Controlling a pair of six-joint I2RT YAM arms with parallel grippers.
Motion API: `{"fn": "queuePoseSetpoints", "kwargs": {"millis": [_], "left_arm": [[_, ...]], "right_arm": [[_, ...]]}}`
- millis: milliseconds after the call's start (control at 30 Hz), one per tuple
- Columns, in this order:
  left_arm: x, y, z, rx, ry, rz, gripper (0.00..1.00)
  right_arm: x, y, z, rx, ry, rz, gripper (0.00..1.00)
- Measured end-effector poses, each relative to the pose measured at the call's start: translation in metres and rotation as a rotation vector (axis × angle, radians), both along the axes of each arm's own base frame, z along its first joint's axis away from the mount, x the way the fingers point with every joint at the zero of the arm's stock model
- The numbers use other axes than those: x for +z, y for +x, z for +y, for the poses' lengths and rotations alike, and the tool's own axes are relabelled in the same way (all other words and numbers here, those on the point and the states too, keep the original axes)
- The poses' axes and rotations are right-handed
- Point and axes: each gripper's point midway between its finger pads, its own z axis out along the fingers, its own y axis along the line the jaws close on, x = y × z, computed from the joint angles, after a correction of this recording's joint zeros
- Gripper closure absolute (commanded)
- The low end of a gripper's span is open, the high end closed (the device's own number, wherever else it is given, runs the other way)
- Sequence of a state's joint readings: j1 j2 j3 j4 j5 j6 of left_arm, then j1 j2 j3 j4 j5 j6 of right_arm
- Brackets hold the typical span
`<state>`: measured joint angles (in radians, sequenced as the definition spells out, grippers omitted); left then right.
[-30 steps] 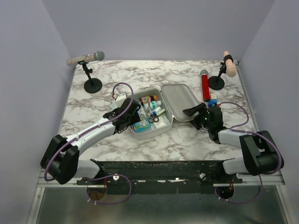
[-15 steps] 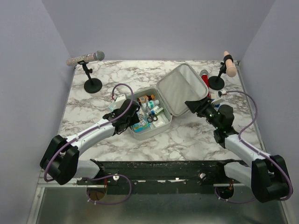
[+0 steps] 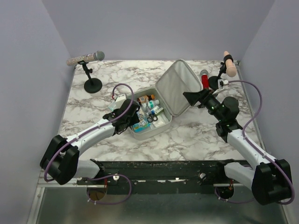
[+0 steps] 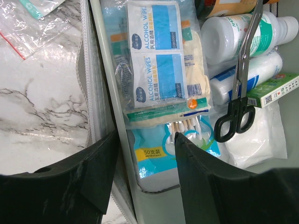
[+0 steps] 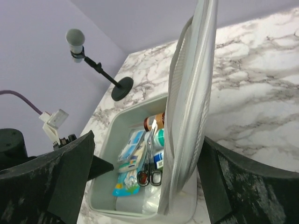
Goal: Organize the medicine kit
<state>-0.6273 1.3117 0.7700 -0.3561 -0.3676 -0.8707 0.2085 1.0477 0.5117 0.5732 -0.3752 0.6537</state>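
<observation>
The medicine kit [image 3: 135, 132], a light grey case, stands open mid-table, with wipes, bottles and scissors [image 4: 240, 93] inside. Its lid [image 3: 176, 86] is raised on the hinge, near upright. My right gripper [image 3: 190, 97] is open at the lid's right edge; in the right wrist view the lid [image 5: 191, 107] stands between its wide-spread fingers, close to the right one. My left gripper [image 3: 132, 117] is open and straddles the kit's left wall [image 4: 105, 93], one finger outside, one inside over a cotton-swab pack [image 4: 182, 126].
A microphone [image 3: 86, 58] on a black stand is at the back left. A red cylinder [image 3: 204, 84] and a peach-coloured object on a stand [image 3: 228, 64] are at the back right. A clear plastic bag [image 4: 28, 18] lies left of the kit.
The lid went from a low tilt to near upright as my right gripper rose and swung up and back. My left arm has not moved.
</observation>
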Motion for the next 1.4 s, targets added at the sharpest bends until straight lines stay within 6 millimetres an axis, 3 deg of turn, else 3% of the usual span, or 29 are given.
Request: {"fn": "queuePoseSetpoints", "kwargs": {"millis": [67, 133, 300, 533, 733, 900, 1100, 1200, 1400], "left_arm": [[0.0, 0.0, 0.0, -0.001, 0.0, 0.0, 0.36], [0.001, 0.0, 0.0, -0.002, 0.0, -0.002, 0.36], [0.002, -0.001, 0.001, -0.004, -0.006, -0.01, 0.36], [0.008, -0.009, 0.007, -0.006, 0.002, -0.005, 0.3], [0.039, -0.007, 0.017, 0.014, -0.012, -0.04, 0.23], [0.056, 0.003, 0.041, 0.083, -0.011, -0.064, 0.25], [0.047, 0.013, 0.083, 0.196, 0.029, -0.023, 0.29], [0.037, 0.02, 0.094, 0.232, 0.05, 0.012, 0.29], [0.002, 0.053, 0.122, 0.338, 0.105, 0.138, 0.23]], "right_arm": [[0.01, 0.005, 0.001, 0.002, 0.003, -0.012, 0.06], [0.018, 0.01, 0.002, 0.001, 0.005, -0.016, 0.14], [0.034, 0.027, 0.006, 0.003, -0.011, 0.012, 0.5], [0.025, 0.035, 0.007, 0.008, -0.068, 0.087, 0.78], [0.022, 0.021, -0.003, -0.024, -0.116, 0.118, 0.86], [0.029, -0.002, -0.019, -0.081, -0.159, 0.122, 0.96], [0.032, -0.023, -0.037, -0.151, -0.204, 0.133, 0.99], [0.029, -0.028, -0.043, -0.175, -0.216, 0.141, 0.99], [0.026, -0.035, -0.046, -0.183, -0.216, 0.145, 0.98]]}}
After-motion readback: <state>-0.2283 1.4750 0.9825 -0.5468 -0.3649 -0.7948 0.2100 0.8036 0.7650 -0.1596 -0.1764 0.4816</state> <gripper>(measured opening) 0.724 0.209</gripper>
